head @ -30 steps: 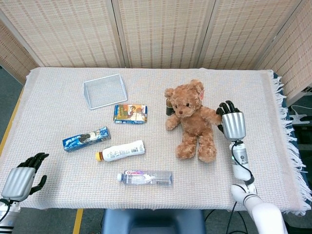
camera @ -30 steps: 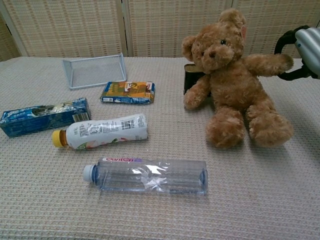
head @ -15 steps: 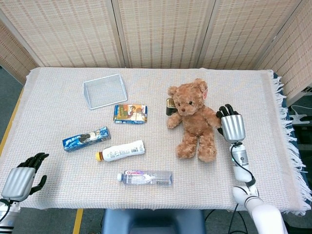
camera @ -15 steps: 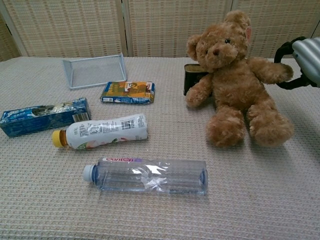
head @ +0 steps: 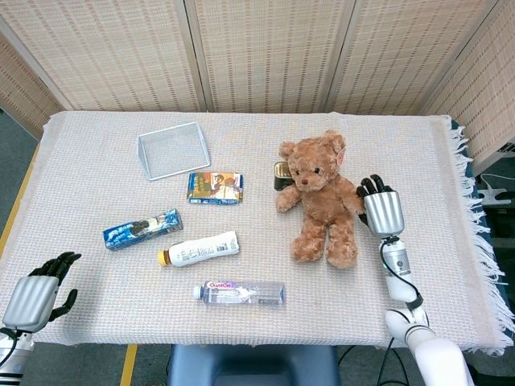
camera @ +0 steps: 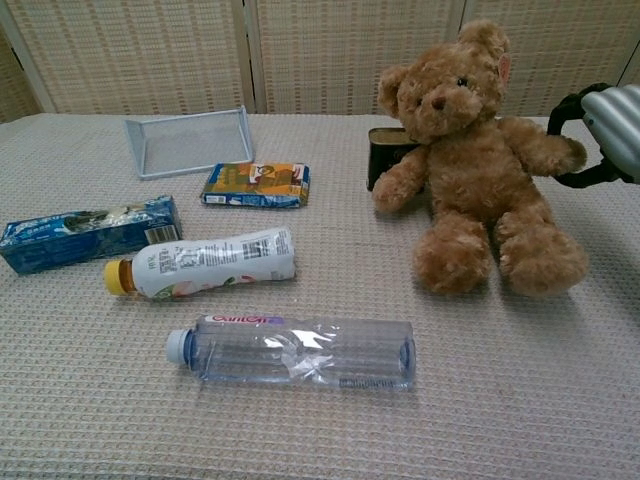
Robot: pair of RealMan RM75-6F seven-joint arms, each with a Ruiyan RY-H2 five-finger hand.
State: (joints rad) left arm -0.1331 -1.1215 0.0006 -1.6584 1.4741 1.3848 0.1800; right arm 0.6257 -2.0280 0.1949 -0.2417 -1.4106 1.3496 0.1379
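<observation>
The right robot hand curls its fingers around the outstretched arm of the teddy bear, which sits upright right of centre on the tabletop. The left robot hand hovers over the near-left corner, fingers loosely apart, holding nothing.

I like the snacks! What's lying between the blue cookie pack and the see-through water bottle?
The white drink bottle with a yellow cap lies on its side between the blue cookie pack and the clear water bottle, in both views.

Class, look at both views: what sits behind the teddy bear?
Behind the teddy bear stands a dark tin can with a gold rim, near its arm. The bear covers most of it, so the label and full shape stay hidden.
</observation>
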